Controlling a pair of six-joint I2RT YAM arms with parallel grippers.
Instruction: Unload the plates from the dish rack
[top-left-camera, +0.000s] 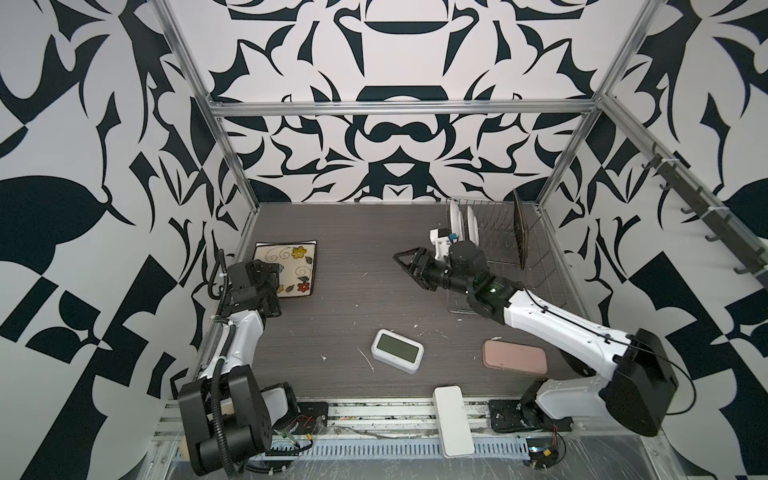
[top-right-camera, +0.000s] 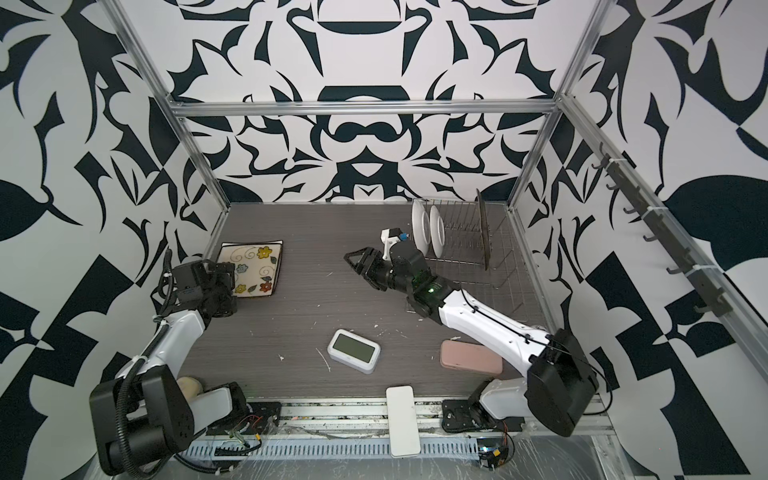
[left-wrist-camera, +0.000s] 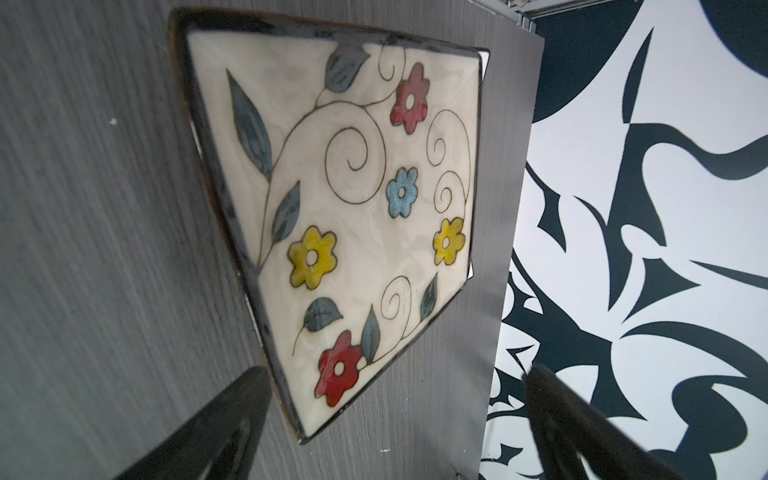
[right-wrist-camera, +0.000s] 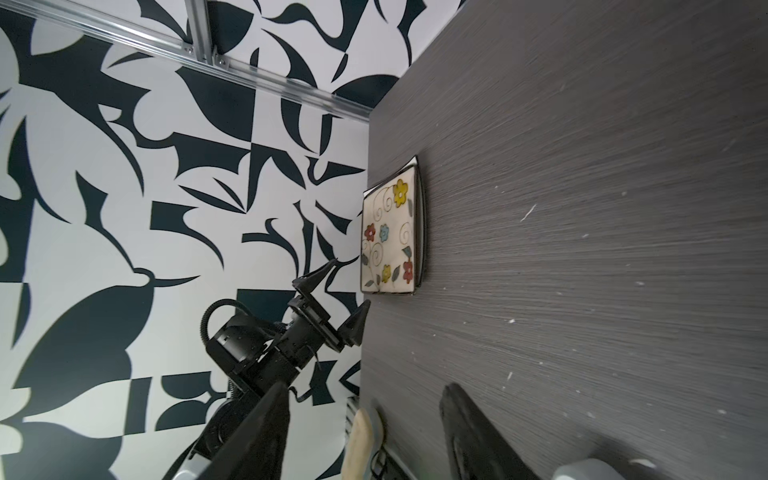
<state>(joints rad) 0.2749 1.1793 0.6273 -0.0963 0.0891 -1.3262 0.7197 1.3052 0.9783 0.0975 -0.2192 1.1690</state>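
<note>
Left claw (right-wrist-camera: 349, 284) and right claw (top-left-camera: 401, 261) gape empty; reaching in rightward could, I think, topple plates (top-left-camera: 472, 224) in the far-corner dish rack (top-left-camera: 540, 266).

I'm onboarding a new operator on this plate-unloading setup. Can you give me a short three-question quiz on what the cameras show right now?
1. True or false: the floral plate lies flat on the table, outside the dish rack.
2. How many plates can be seen standing upright in the rack? A) two B) three C) five
3. Fill in: the jaws of the right gripper are apart and hold ____.

Key: 1 true. 2 B: two white round plates and one dark plate. 3 nothing.
</note>
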